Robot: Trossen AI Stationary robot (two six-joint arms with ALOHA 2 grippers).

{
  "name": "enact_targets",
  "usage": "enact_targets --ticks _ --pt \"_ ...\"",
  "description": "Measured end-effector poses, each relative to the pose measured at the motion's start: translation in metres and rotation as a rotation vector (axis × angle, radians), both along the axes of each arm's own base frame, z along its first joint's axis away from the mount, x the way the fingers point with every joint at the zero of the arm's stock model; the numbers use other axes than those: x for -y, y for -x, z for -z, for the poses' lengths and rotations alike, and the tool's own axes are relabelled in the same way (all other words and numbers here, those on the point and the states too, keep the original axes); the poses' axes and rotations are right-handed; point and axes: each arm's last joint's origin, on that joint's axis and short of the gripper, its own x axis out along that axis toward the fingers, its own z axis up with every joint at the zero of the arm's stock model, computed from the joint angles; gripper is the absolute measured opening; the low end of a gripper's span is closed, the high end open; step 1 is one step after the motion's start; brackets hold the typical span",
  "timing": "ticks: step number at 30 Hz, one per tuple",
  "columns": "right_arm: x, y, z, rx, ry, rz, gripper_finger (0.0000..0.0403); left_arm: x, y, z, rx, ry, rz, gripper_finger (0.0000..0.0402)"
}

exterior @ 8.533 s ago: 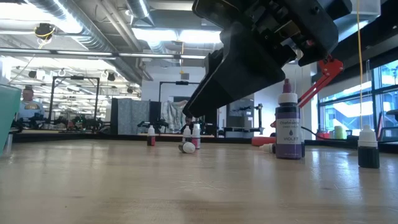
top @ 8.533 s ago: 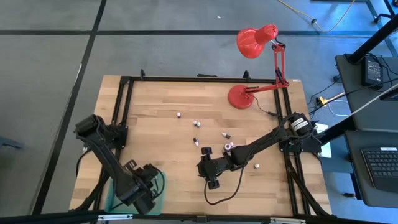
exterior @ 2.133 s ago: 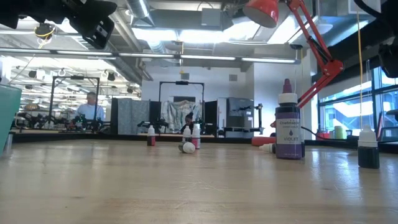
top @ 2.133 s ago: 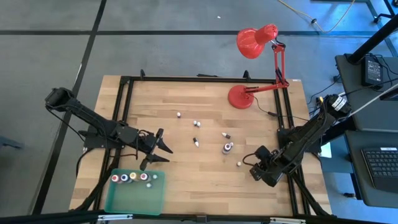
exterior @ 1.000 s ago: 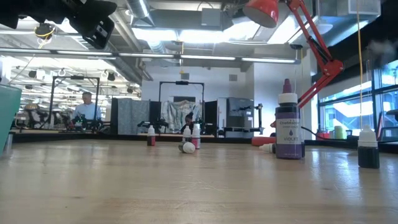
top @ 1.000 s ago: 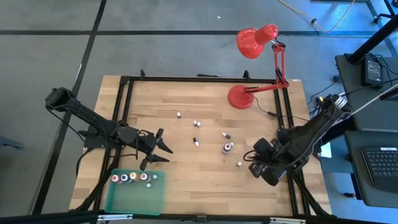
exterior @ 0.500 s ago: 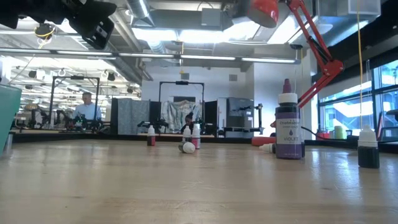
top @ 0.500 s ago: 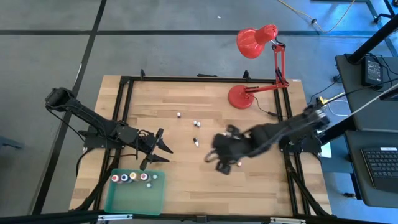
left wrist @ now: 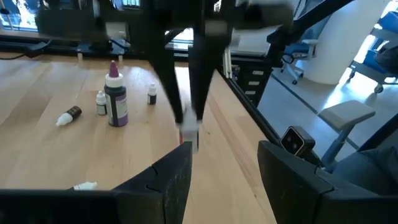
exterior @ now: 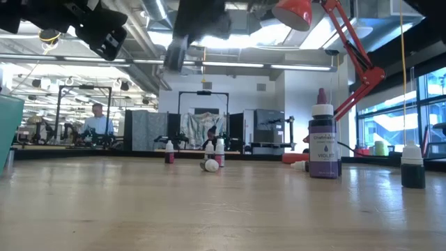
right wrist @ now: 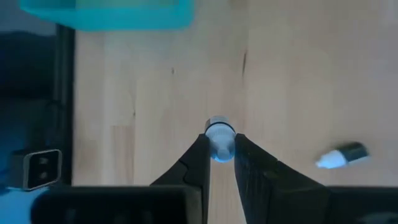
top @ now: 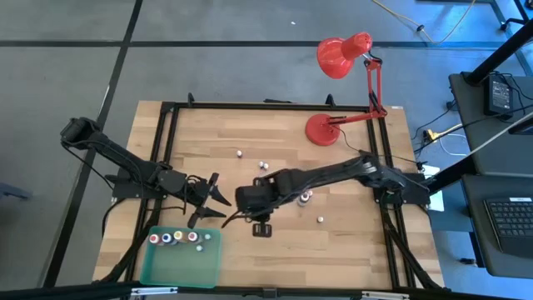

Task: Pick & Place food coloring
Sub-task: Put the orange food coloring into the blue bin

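Observation:
My right gripper (top: 243,208) hangs over the middle of the table, shut on a tiny food coloring bottle (right wrist: 219,140) with a whitish top. It is close to my left gripper (top: 212,198), which stands open and holds nothing. The left wrist view shows the right gripper's fingers (left wrist: 186,93) just ahead, with the bottle (left wrist: 188,134) at their ends. The green tray (top: 179,260) at the near left holds several upright bottles. A violet bottle (top: 306,197) stands upright on the table. Tiny bottles (top: 239,154) (top: 320,219) are scattered on the wood, and one dark bottle (right wrist: 341,155) lies on its side. My right gripper pinches the tiny bottle between its two fingertips (right wrist: 200,149), which are on opposite sides of its upper part (right wrist: 219,133). The fingers come from above, slanting down. The bottle is lifted clear of the table (left wrist: 188,134).
A red desk lamp stands with its base (top: 321,131) at the far right of the table. A black frame (top: 166,133) runs around the tabletop. Bare wood lies between the tray and the table's near right part.
My right gripper has swept from near the table's right edge toward the left, across the middle, and has ended close to my left gripper. Its wrist has rolled on the way. It has closed on the small bottle, which went with it.

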Motion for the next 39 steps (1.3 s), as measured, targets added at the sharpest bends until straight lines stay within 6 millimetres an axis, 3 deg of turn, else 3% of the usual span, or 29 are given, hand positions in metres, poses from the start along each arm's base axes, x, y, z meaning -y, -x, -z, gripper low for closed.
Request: enact_targets --ticks 8,15,39 --pt "-0.004 -0.017 0.058 -0.119 0.035 -0.003 0.0062 0.000 0.000 0.000 -0.004 -0.003 0.000 0.0176" --pt "-0.007 -0.031 0.091 -0.111 0.045 -0.014 0.0065 0.000 0.000 0.000 -0.004 -0.002 0.000 0.0175" --pt "-0.007 -0.034 0.092 -0.077 0.083 0.003 0.0069 0.000 0.000 0.000 -0.005 -0.003 -0.001 0.0175"
